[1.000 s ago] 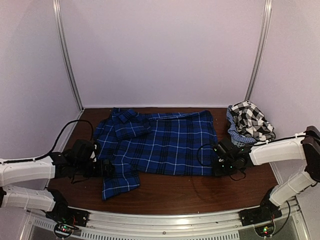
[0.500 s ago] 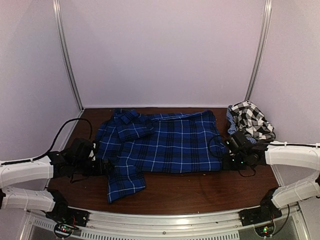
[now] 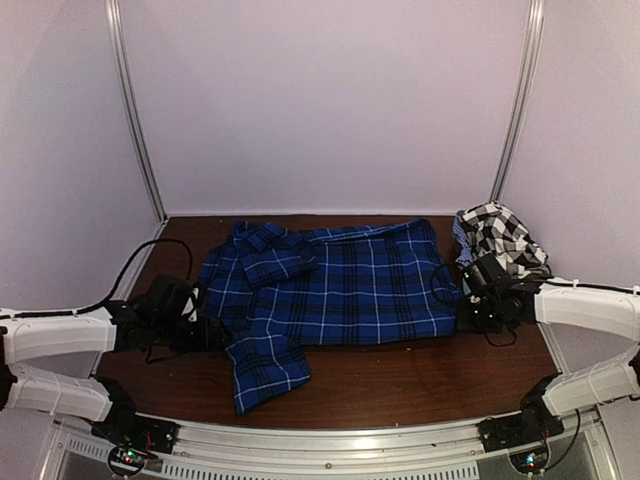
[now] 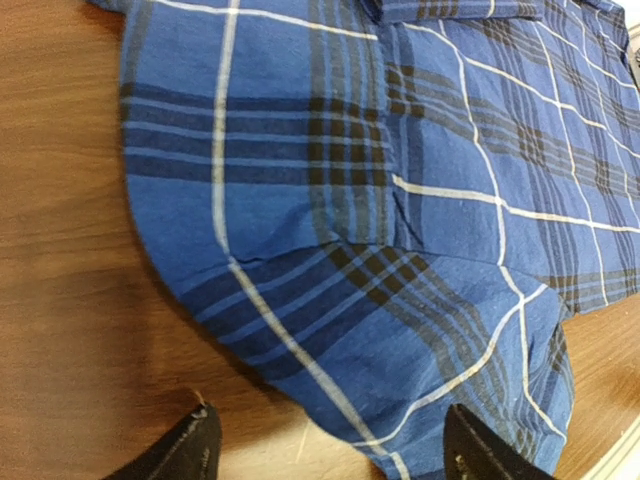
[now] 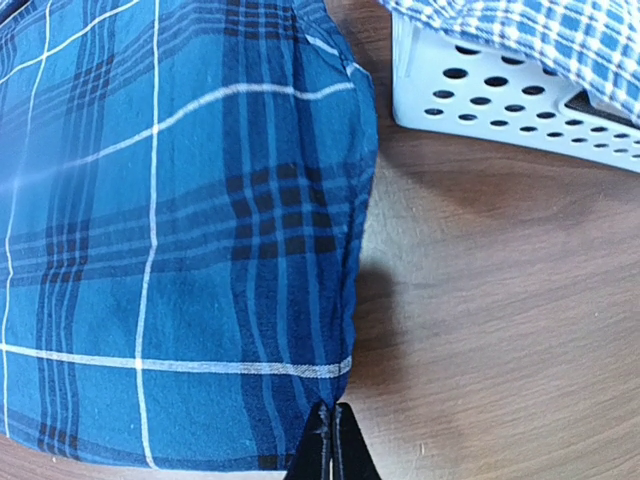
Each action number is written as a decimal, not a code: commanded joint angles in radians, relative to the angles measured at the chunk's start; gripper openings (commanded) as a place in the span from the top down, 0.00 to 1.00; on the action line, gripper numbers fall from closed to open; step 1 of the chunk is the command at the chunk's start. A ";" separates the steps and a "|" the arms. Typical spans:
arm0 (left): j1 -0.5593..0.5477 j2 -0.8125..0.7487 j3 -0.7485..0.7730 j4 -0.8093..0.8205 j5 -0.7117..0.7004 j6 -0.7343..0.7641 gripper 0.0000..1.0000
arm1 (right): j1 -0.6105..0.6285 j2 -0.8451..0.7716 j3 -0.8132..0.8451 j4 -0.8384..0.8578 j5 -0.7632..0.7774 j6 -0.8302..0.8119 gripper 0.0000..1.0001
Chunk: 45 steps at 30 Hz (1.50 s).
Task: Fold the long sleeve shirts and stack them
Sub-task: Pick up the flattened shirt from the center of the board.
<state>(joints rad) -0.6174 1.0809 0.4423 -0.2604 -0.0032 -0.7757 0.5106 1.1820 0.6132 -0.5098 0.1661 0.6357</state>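
Observation:
The royal-blue plaid shirt (image 3: pixel 340 285) lies spread on the brown table, collar at the left, one sleeve trailing to the front left. My right gripper (image 3: pixel 468 310) is at its right edge; in the right wrist view the gripper (image 5: pixel 333 445) is shut on the shirt's (image 5: pixel 180 250) hem corner. My left gripper (image 3: pixel 205 331) sits low at the shirt's left side; in the left wrist view it (image 4: pixel 335 452) is open, with the cloth (image 4: pixel 400 200) lying between and ahead of its fingertips. The black-and-white checked shirt (image 3: pixel 505 240) is bunched in the basket at the back right.
The pale mesh basket (image 5: pixel 500 100) stands just beyond the blue shirt's right edge, close to my right gripper. Bare brown table (image 3: pixel 400 380) runs along the front. Pale walls and metal posts enclose the back and sides.
The blue shirt has slid to the right across the table. My right gripper moved right and back toward the basket with the hem. The sleeve dragged right; my left gripper barely moved.

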 commanded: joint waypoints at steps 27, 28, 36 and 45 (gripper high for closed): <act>0.097 0.055 -0.032 0.145 0.149 0.067 1.00 | -0.024 0.059 0.015 0.063 0.007 -0.054 1.00; 0.097 0.039 -0.024 0.123 0.139 0.069 1.00 | -0.029 0.058 0.020 0.056 0.015 -0.060 1.00; 0.101 -0.093 0.082 -0.072 0.018 0.101 1.00 | -0.084 0.048 0.034 0.061 0.004 -0.090 1.00; 0.104 0.009 0.054 0.005 0.076 0.093 0.80 | -0.095 0.085 0.021 0.108 -0.015 -0.103 1.00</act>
<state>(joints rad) -0.5278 1.0695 0.5217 -0.2829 0.0608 -0.6823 0.4286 1.2495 0.6243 -0.4255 0.1329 0.5461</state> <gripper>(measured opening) 0.105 0.007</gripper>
